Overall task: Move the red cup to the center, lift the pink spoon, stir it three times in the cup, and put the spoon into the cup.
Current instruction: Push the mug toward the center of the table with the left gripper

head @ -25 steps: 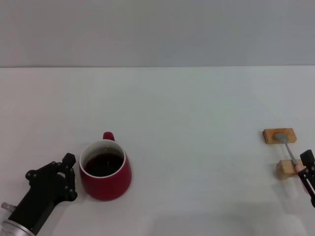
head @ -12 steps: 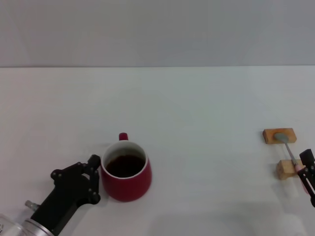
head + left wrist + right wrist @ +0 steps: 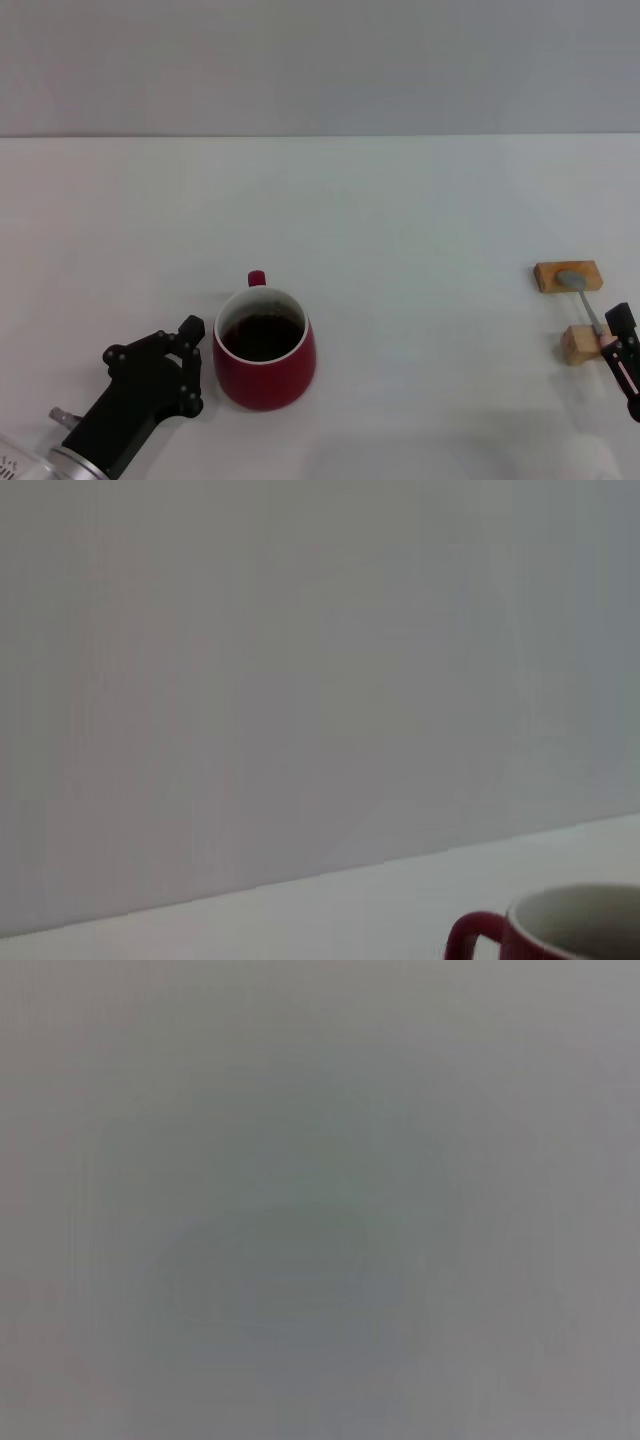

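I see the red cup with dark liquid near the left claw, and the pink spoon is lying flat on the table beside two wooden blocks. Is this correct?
Not quite. In the head view the pink spoon lies across the two wooden blocks, not flat on the table. The rest holds: the red cup holds dark liquid, next to the left claw.
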`<state>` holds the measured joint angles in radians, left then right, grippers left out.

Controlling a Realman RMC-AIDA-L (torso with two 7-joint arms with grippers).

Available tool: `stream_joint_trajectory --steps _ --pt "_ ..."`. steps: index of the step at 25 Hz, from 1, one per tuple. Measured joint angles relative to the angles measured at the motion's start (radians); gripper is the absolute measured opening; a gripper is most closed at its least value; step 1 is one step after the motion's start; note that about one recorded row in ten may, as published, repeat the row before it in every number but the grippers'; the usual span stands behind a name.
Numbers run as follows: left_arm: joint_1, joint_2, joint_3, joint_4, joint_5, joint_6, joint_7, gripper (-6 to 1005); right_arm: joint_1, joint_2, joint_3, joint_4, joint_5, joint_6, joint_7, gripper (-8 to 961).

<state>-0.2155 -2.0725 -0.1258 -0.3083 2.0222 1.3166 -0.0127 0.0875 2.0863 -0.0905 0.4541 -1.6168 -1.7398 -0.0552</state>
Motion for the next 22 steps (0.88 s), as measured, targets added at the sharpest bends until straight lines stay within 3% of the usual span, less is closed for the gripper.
stream_joint_trajectory --steps 22 --pt "-0.018 0.000 0.037 -0.044 0.007 -0.017 0.011 -1 0.000 -0.002 -0.003 0.000 0.000 0.000 0.000 822"
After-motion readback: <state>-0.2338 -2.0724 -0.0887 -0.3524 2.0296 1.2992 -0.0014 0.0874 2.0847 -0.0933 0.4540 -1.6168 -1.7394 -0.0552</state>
